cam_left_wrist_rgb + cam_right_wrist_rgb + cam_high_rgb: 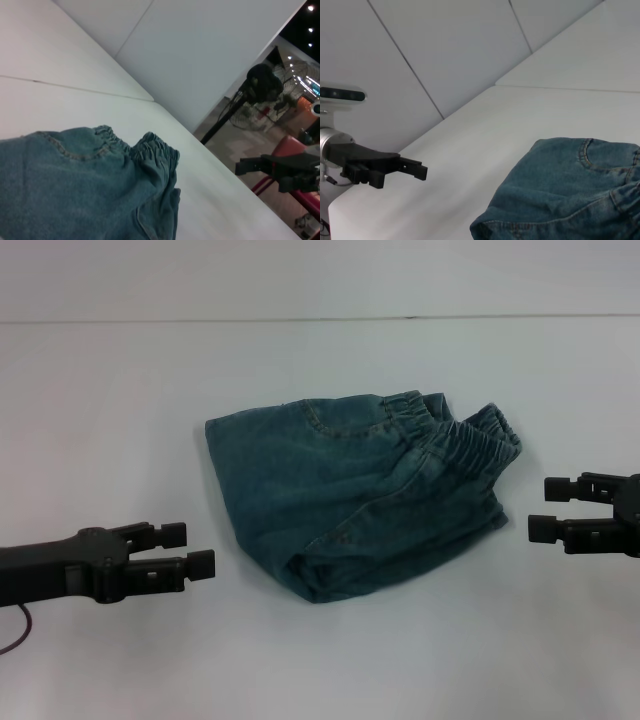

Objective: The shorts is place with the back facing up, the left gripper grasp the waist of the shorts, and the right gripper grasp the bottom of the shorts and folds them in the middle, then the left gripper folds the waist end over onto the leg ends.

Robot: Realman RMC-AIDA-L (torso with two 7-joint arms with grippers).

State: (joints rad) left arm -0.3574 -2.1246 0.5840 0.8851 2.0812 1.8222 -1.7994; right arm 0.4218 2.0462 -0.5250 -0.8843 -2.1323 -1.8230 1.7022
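- table (120, 400): white, wide bare surface on every side of the cloth; far seam line is a join with more white table beyond it, so plenty of room for either arm to sweep in low.
- the shorts (340, 500): mid-table, faded blue-green denim, lying as a compact bundle that looks already doubled over; a pocket seam shows on top. Lower corner bulges where layers stack.
- the waist (450, 430): gathered elastic band at the far right corner of the bundle, in two ruffled humps side by side, nearest the right arm.
- the bottom / the leg ends: can't pick out the hems with confidence; probably under or along the left edge.
- the left gripper (190, 550): near left, off the cloth, a clear gap of table between it and the denim; fingers apart, holding nothing.
- the right gripper (545, 508): at the right edge, just beside the waist corner but not touching; fingers parted, empty.
- Risk: the waist sits on the right arm's side, so the left arm would have to reach across the bundle and could drag or unfold the layers.
- Risk: a pinch at the ruffled humps may catch only the top layer, and the fold slumps open.
- Risk: bulky lower corner could roll if pushed from the left.
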